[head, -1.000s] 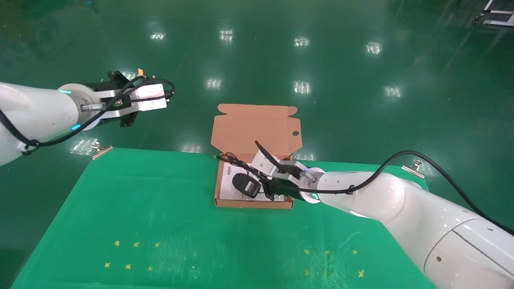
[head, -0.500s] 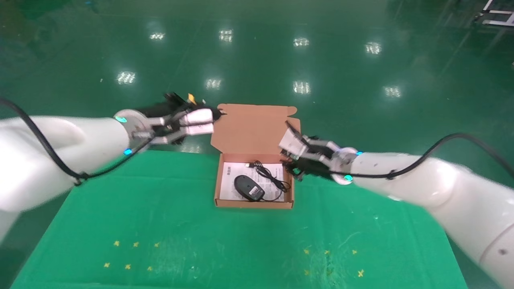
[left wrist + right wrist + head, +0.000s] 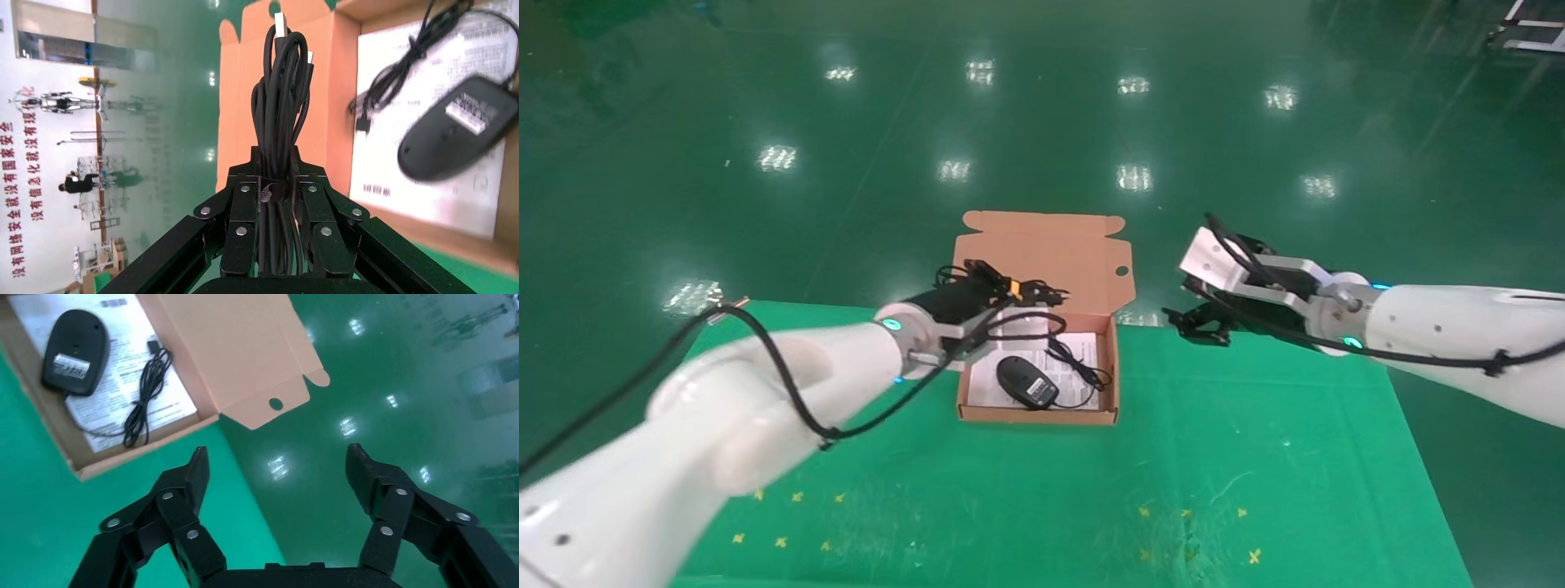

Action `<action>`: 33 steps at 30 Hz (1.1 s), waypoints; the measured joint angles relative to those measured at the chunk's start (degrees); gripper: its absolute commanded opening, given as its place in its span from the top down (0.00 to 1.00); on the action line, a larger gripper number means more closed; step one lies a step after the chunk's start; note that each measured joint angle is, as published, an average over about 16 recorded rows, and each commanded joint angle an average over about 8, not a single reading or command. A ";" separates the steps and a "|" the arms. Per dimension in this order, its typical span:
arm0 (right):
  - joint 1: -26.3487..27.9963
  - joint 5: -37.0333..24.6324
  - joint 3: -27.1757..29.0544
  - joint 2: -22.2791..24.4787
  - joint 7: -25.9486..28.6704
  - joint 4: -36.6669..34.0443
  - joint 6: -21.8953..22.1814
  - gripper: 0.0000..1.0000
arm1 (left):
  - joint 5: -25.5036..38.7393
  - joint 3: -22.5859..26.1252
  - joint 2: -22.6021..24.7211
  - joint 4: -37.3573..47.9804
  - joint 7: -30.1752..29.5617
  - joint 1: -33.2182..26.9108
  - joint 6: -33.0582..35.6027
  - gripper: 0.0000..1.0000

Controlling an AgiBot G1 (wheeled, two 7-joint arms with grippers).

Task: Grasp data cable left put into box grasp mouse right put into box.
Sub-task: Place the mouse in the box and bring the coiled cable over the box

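At centre frame our left gripper point(image 3: 977, 286), jaws clamping the data cable point(image 3: 281, 116), has reached the box point(image 3: 1035, 415); our right gripper point(image 3: 275, 471), jaws wide, has left the mouse point(image 3: 1026, 382) inside.

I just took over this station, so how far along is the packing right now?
Done: the mouse lies label-up inside the box on a printed sheet, and the right gripper is open, empty, off to the box's right. In hand: the left gripper is shut on the data cable, held at the box's left rear edge. Left: lower the cable in and release.
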 measured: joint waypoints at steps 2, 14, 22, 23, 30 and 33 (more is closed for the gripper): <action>0.46 -1.61 -0.43 1.93 2.11 2.78 -0.49 0.00 | -1.14 1.12 1.08 2.50 1.34 0.35 -2.40 1.00; 3.08 -13.48 -1.79 10.10 16.11 16.17 -4.48 0.00 | -11.90 10.60 4.07 13.01 7.44 0.09 -11.74 1.00; 3.93 -20.21 -1.65 11.90 22.38 20.33 -5.99 0.00 | -18.04 15.71 4.39 15.70 8.43 -1.04 -14.46 0.22; 3.97 -20.65 -1.62 11.95 22.78 20.51 -6.05 0.00 | -18.40 16.02 4.40 15.83 8.47 -1.13 -14.59 0.09; 4.09 -21.95 -1.55 11.82 23.50 20.61 -6.05 0.00 | -20.29 17.09 3.90 15.14 8.10 -1.39 -14.70 0.00; 4.13 -21.61 -1.57 11.67 23.18 20.32 -6.02 0.00 | -20.83 16.95 3.46 14.15 7.53 -1.41 -14.03 0.00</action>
